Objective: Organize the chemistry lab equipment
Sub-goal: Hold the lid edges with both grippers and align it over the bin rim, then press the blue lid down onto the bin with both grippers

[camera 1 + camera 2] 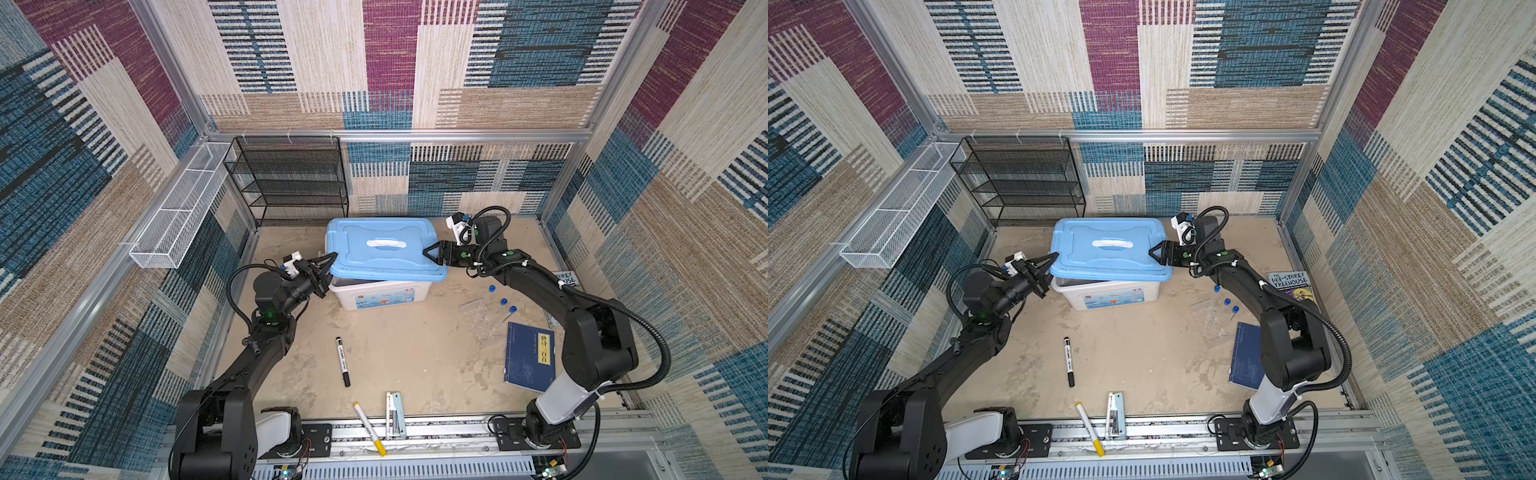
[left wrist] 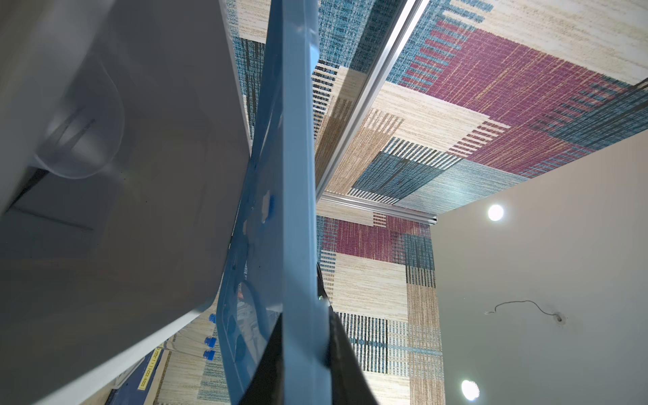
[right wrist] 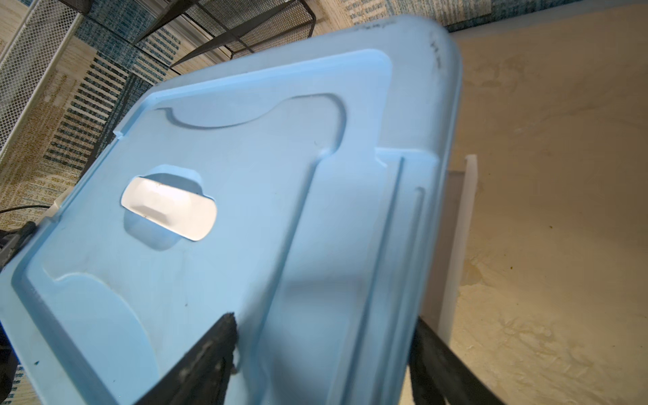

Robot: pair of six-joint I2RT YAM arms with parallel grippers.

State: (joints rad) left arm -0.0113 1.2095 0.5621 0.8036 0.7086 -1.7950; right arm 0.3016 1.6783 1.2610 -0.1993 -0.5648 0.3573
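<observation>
A light blue lid (image 1: 382,249) (image 1: 1108,249) hovers slightly askew over the white storage box (image 1: 374,297). My left gripper (image 1: 330,266) (image 1: 1052,259) (image 2: 305,322) is shut on the lid's left edge. My right gripper (image 1: 427,252) (image 1: 1152,252) (image 3: 322,319) is open and straddles the lid's right end. Right of the box, blue-capped test tubes (image 1: 503,301) (image 2: 210,342) lie by the clear tube rack (image 1: 482,324). In the left wrist view a clear beaker (image 2: 80,133) shows dimly in the box. Tweezers, dish and rods are out of view.
A black marker (image 1: 343,361) lies mid-table. A yellow-tipped marker (image 1: 370,428) and a stapler (image 1: 394,413) sit at the front rail. A blue book (image 1: 530,357) and an illustrated book (image 1: 1289,286) lie under the right arm. A black mesh shelf (image 1: 286,178) and a white mesh basket (image 1: 178,212) stand at the back left.
</observation>
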